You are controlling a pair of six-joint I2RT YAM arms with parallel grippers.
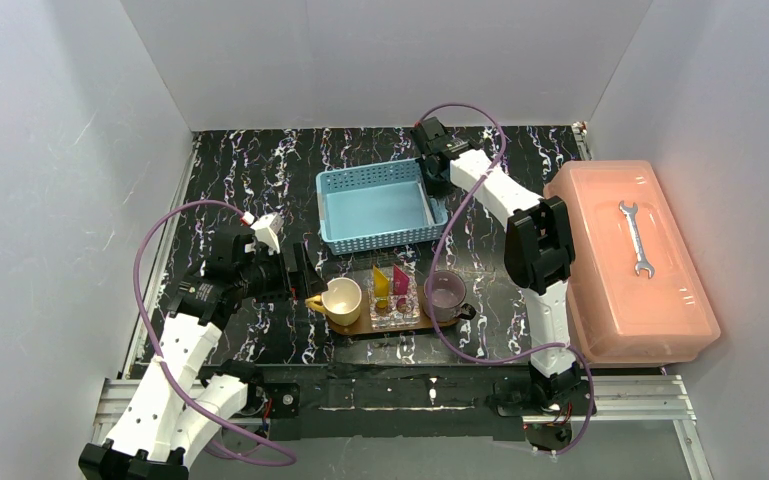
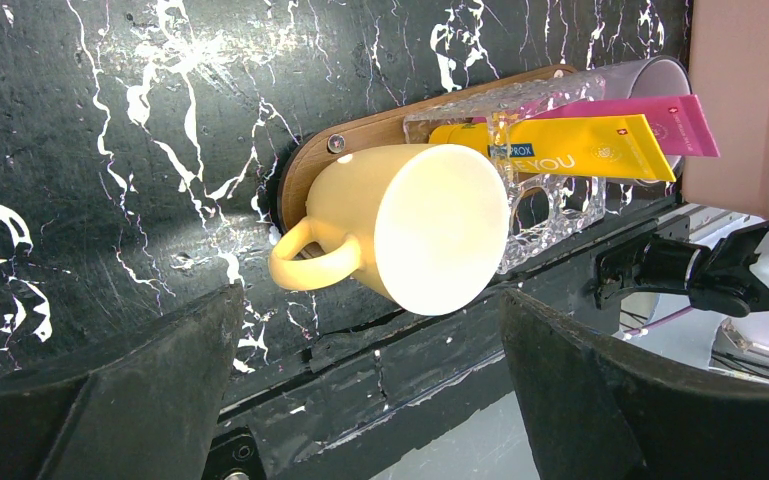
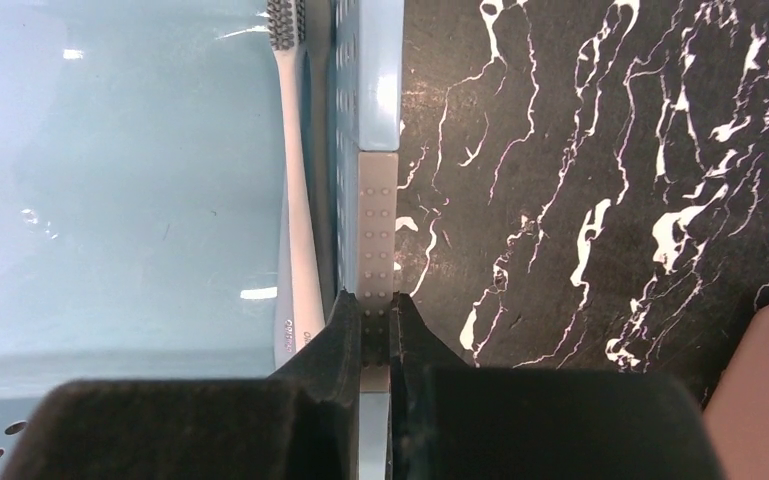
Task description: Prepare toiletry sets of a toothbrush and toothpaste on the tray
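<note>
Right tool (image 3: 375, 312) is pinched on the basket (image 3: 380, 85) wall; the toothbrush (image 3: 295, 200) lies ungripped just inside. Left tool (image 2: 370, 400) gapes apart beside the tray (image 2: 390, 125). Best to let go and regrip the brush handle alone.

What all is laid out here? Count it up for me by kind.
Cups: 2, yellow and purple
Toothpaste tubes: 2, yellow and pink
Basket: 1
Toothbrush: 1, in the basket
Tray: 1
Clear holder: 1
Box: 1
Wrench: 1
Total: 10
</note>
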